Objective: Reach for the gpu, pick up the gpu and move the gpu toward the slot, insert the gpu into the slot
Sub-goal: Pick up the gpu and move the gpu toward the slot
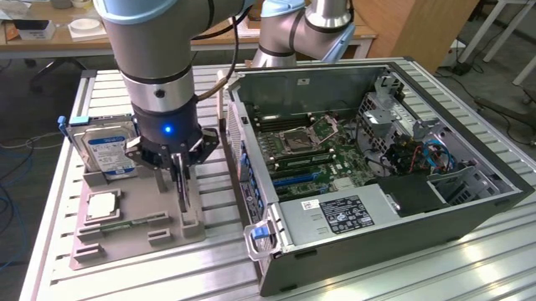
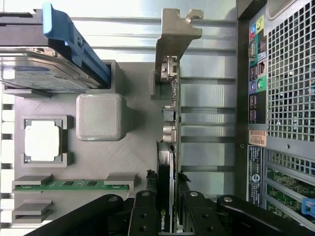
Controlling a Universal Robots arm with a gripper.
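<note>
Exterior view's left: hard drive [image 1: 105, 150] stood in the grey fixture tray [image 1: 125, 244]. Nearer the camera lay the square chip [image 1: 100, 205] and a RAM stick [image 1: 134, 221].

Right of those, the gripper [image 1: 173, 179] was down over the gpu [image 1: 182, 204], which hung on edge above its tray slot just beside the PC case [image 1: 335, 251]. In the wrist view the fingers [image 2: 145, 211] sat either side of the card and looked pressed to its faces. Jaws were drawn narrow and clamped on the gpu, with the bracket [image 2: 174, 44] at the end away from the gripper.

My read: pick-up step. Grasp made, card lifted, base clear of the tray.

Exterior view's right: case lay open, with the blue slot [image 1: 295, 179] on the motherboard well apart from the card and empty.

A further lift from here would call for a straight pull up, no twist, and enough height to clear the case wall.
</note>
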